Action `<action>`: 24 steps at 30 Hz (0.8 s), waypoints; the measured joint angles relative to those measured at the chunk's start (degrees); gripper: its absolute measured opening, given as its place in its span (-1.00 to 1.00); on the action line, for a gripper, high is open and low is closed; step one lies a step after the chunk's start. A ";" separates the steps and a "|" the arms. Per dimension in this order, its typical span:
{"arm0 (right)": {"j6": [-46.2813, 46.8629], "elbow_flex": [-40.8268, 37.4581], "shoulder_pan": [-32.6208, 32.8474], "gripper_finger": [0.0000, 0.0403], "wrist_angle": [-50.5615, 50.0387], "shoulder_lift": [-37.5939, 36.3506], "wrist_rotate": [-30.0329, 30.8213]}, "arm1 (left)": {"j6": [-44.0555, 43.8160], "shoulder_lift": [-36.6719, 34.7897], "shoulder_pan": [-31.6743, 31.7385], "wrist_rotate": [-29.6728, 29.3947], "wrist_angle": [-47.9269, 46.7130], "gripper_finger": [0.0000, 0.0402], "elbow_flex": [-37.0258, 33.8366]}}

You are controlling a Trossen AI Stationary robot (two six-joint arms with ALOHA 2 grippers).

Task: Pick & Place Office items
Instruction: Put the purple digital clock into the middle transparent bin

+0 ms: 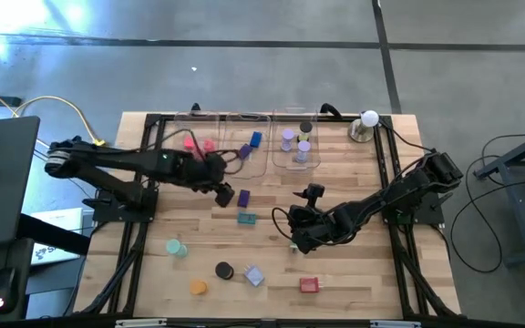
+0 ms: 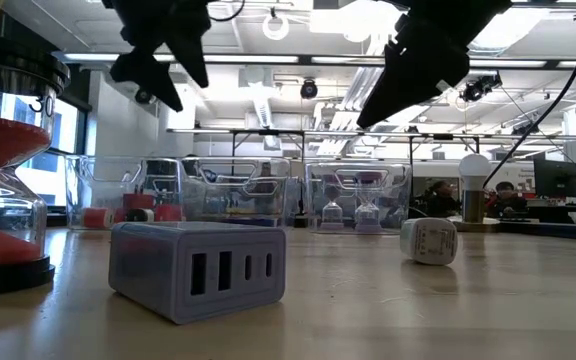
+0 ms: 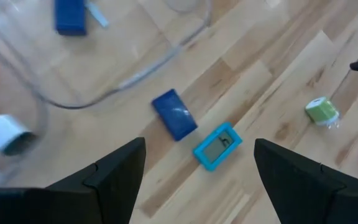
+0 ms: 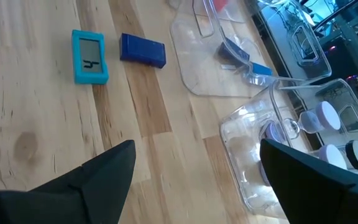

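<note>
Hovering: left claw (image 1: 224, 193) spread wide, nothing held, above blue block (image 1: 243, 197)
Right claw (image 1: 295, 239): spread, nothing held, mid-desk
Desk (image 1: 354, 273): pale wood planks, office items (image 1: 246, 218) scattered
Room: grey floor, ceiling lights

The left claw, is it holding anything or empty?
Empty and open. The left gripper has its fingers spread, with only bare table between them, above the dark blue block and teal timer.

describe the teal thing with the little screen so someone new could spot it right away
Start at the three clear trays along the table's far edge. Just in front of the middle one lies a dark blue block, and next to it, nearer the table's centre, the teal timer. It alone is a flat teal frame around a grey screen.
</note>
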 joint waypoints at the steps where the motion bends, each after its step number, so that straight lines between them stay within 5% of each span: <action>1: 0.07 0.00 0.00 0.65 0.00 0.00 -0.01 | -0.73 1.22 -0.71 -0.12 1.00 0.46 0.00; 16: 0.32 0.00 0.02 0.65 1.01 -0.02 -1.27 | -7.60 22.36 -1.83 1.52 5.48 0.46 -0.04; 24: 0.32 0.00 0.02 0.65 1.18 -0.02 -1.27 | -5.80 25.29 0.39 0.85 12.15 0.46 -0.04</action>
